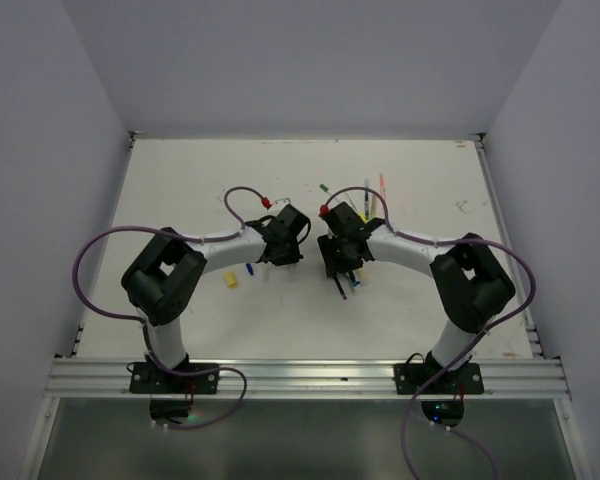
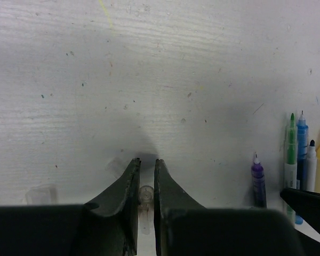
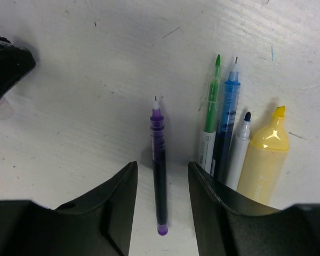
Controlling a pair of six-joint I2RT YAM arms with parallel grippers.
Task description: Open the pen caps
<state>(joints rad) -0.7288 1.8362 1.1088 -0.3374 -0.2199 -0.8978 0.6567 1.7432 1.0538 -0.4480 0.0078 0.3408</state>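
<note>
Pale grey walls (image 1: 40,120) enclose a white counter (image 1: 180,190); its surface is grained, scuffed and flecked with ink marks. Nearest the arm bases, a yellow cap (image 1: 231,281) and a blue cap (image 1: 248,270) lie just beside each other, left of centre, and only the top view shows them. On the left end effector (image 2: 145,162) the black fingers stand nearly together, with a small clear cap (image 2: 145,196) in the narrow gap. A second clear cap (image 2: 40,193) lies on the counter to its left. On the right end effector (image 3: 162,166) the fingers stand well apart, one on each side of a purple pen (image 3: 159,176) that lies flat and uncapped, its fine tip pointing away. Just right of it, four uncapped pens lie side by side: a green pen (image 3: 215,90), a blue pen (image 3: 229,112), a white pen (image 3: 239,152) with a dark tip, and a stubby translucent yellow highlighter (image 3: 266,157) with a chisel tip. The green pen's white barrel carries print too small to read. Farthest back, an orange-red pen (image 1: 382,183) and a small green piece (image 1: 323,187) show from above only; whether the pen is capped cannot be told.
</note>
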